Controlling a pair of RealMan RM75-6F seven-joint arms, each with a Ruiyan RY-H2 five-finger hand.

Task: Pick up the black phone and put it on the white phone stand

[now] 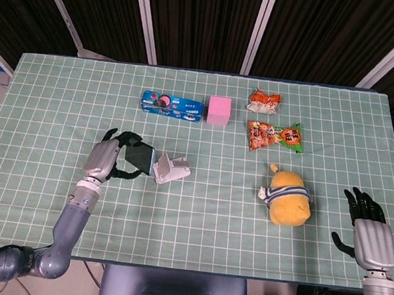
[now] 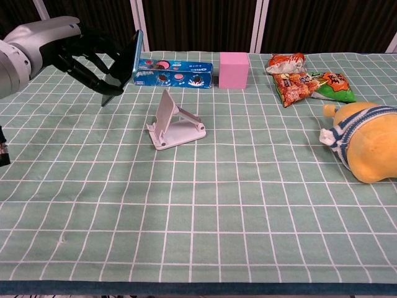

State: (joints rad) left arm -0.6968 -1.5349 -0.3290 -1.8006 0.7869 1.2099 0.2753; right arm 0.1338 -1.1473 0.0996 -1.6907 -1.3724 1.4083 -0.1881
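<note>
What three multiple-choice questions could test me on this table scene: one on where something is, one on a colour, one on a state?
1. Where is the black phone?
A. Flat on the table
B. Held in the left hand, above the table, left of the white phone stand
C. On the stand

2. What colour is the cube beside the cookie box?
A. Pink
B. Blue
C. Yellow

3. What is the right hand doing?
A. Holding the plush toy
B. Pressing the stand
C. Holding nothing, fingers apart

Answers:
1 B: the fingers grip the phone, and the stand is bare.
2 A: both views show it pink.
3 C: it stands apart from the yellow plush toy.
</note>
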